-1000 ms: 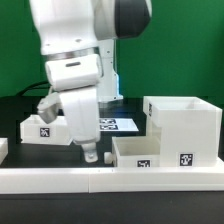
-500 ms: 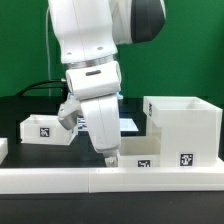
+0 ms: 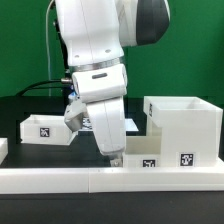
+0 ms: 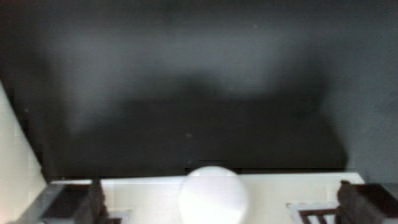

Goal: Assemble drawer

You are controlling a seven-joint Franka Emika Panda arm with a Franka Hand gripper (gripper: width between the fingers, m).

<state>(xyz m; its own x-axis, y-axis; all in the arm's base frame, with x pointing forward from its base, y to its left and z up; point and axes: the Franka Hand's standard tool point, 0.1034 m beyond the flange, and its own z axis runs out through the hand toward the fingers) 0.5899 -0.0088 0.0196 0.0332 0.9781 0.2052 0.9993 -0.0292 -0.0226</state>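
Note:
The tall white casing [image 3: 181, 124] stands at the exterior view's right. One low white tray [image 3: 145, 152] lies just left of it, and its left end is hidden by my gripper [image 3: 116, 156]. The second tray [image 3: 45, 130] lies at the exterior view's left. In the wrist view my gripper [image 4: 217, 203] is open, with the dark fingers [image 4: 80, 203] wide apart. A white surface [image 4: 151, 200] and a blurred white oval [image 4: 214, 196] lie between them. I cannot tell whether the fingers touch the tray.
A long low white rail [image 3: 60, 180] runs along the front of the black table [image 3: 20, 110]. The marker board [image 3: 130, 123] lies behind my arm, mostly hidden. A green wall stands behind.
My arm has moved toward the exterior view's right, from beside the left tray to the left end of the tray by the casing, and it has dropped slightly.

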